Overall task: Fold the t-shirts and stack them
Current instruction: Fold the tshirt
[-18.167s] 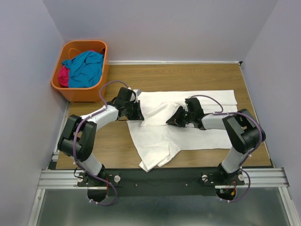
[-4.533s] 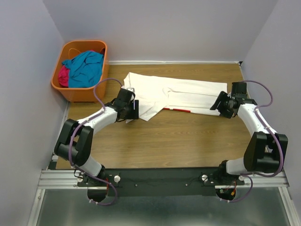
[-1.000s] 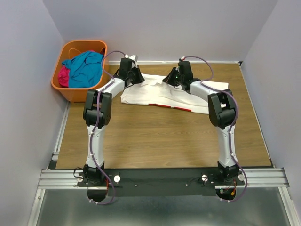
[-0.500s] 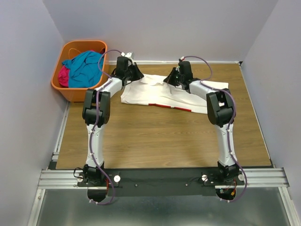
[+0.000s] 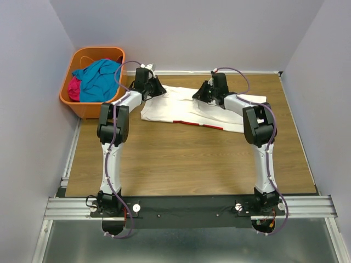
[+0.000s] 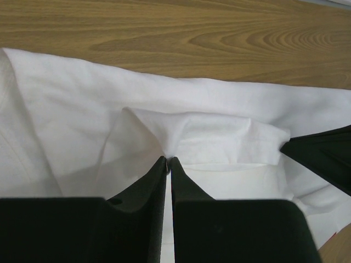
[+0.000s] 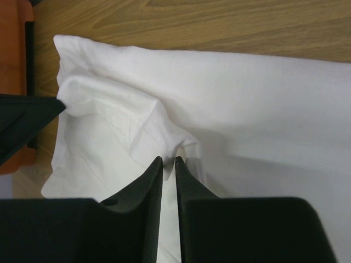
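Orange plastic tub-shaped basket (image 5: 88, 111) at the far-left corner of a brown wood-grain tabletop (image 5: 186, 159). Silver aluminium rail frame (image 5: 71, 207) along the near edge. Plain lavender walls (image 5: 197, 33) on three sides.

White tee (image 5: 181, 107) showing a red strip (image 5: 198, 125), on a brown wood-grain table (image 5: 181, 159); teal tee (image 5: 101, 76) and magenta tee (image 5: 74, 87) in an orange basket (image 5: 90, 112).
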Motion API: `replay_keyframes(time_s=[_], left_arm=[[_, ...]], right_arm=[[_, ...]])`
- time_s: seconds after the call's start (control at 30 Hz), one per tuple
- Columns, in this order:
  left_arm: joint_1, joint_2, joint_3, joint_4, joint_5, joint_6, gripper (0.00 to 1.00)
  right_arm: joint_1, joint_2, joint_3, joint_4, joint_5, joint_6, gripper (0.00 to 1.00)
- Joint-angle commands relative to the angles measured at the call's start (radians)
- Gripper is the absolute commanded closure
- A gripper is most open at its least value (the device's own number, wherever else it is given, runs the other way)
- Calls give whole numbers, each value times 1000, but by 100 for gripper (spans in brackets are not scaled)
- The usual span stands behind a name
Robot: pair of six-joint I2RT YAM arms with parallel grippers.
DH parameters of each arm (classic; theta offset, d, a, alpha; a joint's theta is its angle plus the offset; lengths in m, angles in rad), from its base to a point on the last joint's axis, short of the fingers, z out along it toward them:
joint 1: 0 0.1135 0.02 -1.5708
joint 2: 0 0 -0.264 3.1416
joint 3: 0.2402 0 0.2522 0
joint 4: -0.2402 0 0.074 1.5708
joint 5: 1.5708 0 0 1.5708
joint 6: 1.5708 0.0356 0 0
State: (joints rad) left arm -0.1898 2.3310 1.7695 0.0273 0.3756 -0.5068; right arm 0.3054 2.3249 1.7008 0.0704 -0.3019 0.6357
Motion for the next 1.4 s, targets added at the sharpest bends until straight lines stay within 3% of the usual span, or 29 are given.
replay_keyframes(time_s=[0.0, 0.1, 0.3, 0.37, 0.47, 0.6, 0.8, 1.0, 1.13, 1.37], left_arm=[[10, 41, 56, -24, -1, -4, 86], [12, 36, 74, -26, -4, 7, 81], [12, -62, 29, -49, -33, 24, 49], [9, -129, -8, -50, -43, 24, 45], [-6, -243, -122, -52, -76, 24, 44], [-39, -369, -331, -46, -161, 28, 51], [-42, -424, -542, -32, -251, 24, 70], [-40, -395, -579, -32, -328, 45, 86], [-22, -400, -590, -61, -346, 39, 93], [-14, -418, -625, -96, -336, 39, 93]], right_arm=[[-6, -1, -27, -40, -45, -21, 78], [-8, -57, -56, -67, -11, -65, 68], [-9, -223, -119, -219, 79, -238, 52], [-11, -257, -162, -254, 99, -290, 45], [-9, -334, -238, -311, 127, -326, 43], [-8, -417, -332, -325, 90, -326, 44], [-6, -432, -398, -322, 35, -297, 62], [-8, -366, -386, -311, 32, -272, 73], [-6, -325, -365, -304, 15, -248, 74], [-8, -309, -371, -299, 73, -251, 74]])
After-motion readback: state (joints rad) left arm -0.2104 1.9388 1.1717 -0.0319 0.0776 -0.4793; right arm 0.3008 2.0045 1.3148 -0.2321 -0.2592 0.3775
